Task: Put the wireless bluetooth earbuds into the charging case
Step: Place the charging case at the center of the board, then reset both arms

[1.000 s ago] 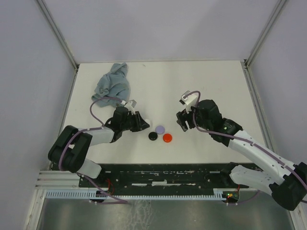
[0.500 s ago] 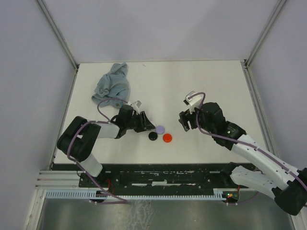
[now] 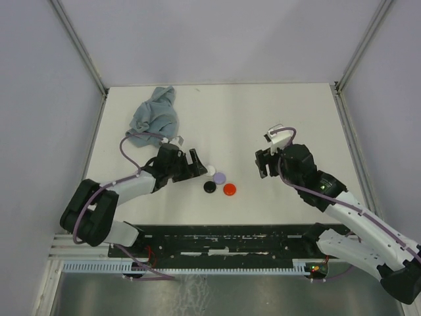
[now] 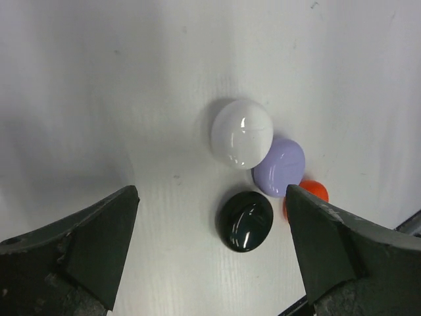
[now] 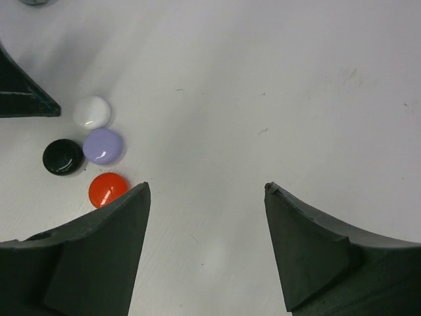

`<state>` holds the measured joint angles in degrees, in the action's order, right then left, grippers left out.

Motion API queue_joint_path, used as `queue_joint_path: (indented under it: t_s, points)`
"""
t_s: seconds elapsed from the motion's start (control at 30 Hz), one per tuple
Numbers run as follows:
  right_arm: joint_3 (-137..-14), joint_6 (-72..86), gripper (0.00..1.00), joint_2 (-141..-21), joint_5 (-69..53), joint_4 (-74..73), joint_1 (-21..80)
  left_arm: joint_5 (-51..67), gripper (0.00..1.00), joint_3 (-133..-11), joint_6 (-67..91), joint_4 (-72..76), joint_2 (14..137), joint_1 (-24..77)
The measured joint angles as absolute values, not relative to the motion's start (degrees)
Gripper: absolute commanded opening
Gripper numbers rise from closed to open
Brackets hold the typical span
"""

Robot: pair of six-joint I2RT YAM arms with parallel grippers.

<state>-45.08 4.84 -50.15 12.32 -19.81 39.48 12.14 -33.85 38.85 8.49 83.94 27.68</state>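
Rounded earbuds [image 4: 241,133] lie clustered on the tabletop [image 3: 263,112], no clear long axis. Left pincer [image 4: 212,191] and right pincer [image 5: 207,187] both gape apart, empty.

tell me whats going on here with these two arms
Neither arm holds anything. The left gripper is open, right by the white piece, which sits clustered with lavender, black and red ones on the table. The right gripper is open too, off to the cluster's right. A cloth lies at the far left.

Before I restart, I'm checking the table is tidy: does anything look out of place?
Only the grey-blue cloth, crumpled in the far-left corner, away from the four glossy round pieces clustered mid-table. Nothing spilled.
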Motion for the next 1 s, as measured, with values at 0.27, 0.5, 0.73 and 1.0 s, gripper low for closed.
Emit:
queue_joint_path:
  t_s: [0.27, 0.5, 0.73, 1.0]
  points:
    - [-45.9, 11.6, 0.99, -45.7, 27.3, -28.2, 39.5, 0.1, 0.99, -33.5, 37.6, -7.0, 62.4, 26.0]
    - [-47.4, 17.0, 0.99, -39.2, 37.7, -36.0, 39.5, -10.7, 0.99, -42.2, 33.9, -22.4, 41.5, 25.8]
    - [-47.8, 18.6, 0.99, -33.0, 41.7, -41.9, 39.5, -19.1, 0.99, -46.6, 26.4, -26.6, 24.9, 25.8]
    - [-47.0, 18.2, 0.99, -25.6, 42.8, -41.7, 39.5, -21.9, 0.99, -40.4, 19.9, -24.6, 17.8, 25.7]
